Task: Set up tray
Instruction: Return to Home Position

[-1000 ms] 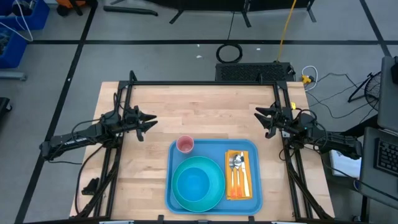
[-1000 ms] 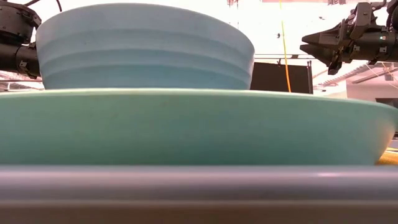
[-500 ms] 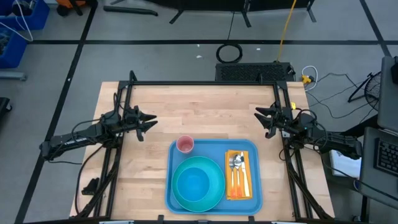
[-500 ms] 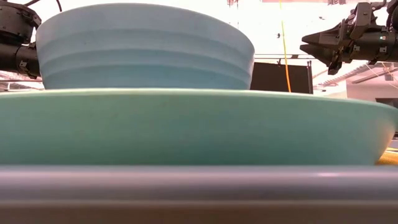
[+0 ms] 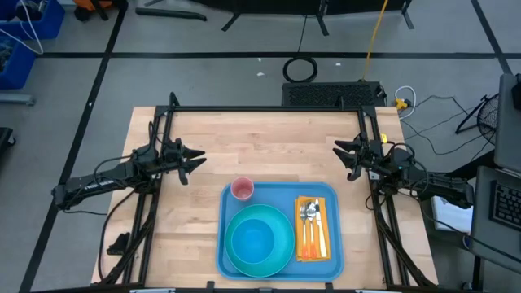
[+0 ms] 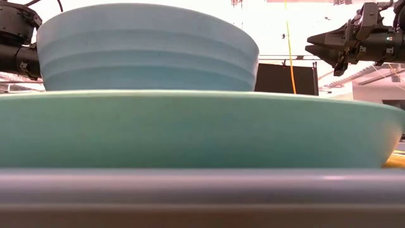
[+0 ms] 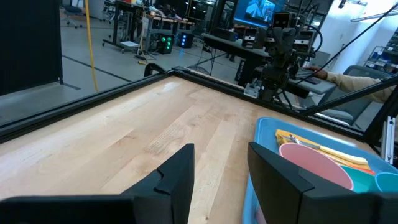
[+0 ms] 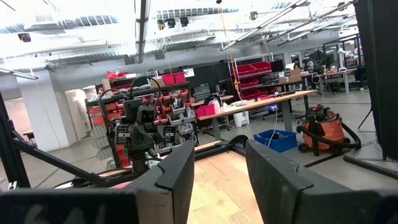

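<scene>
The light-blue tray [image 5: 335,195] lies at the table's near edge, right of the middle. On it sit a teal plate [image 5: 238,259] bearing a lighter bowl [image 5: 252,240], a pink cup [image 5: 242,189] at its far left corner, and a yellow napkin [image 5: 299,251] with cutlery [image 5: 310,216] on top. My left gripper [image 5: 200,157] hovers open over the table's left side, well clear of the tray. My right gripper [image 5: 337,150] hovers open over the right side, beyond the tray's far right corner. Each holds nothing.
Bare wooden table [image 5: 269,146] spreads between and beyond the two grippers. A black frame [image 5: 269,108] runs along the far edge and both sides. In the low view the bowl [image 6: 145,47] and plate [image 6: 190,130] fill the foreground.
</scene>
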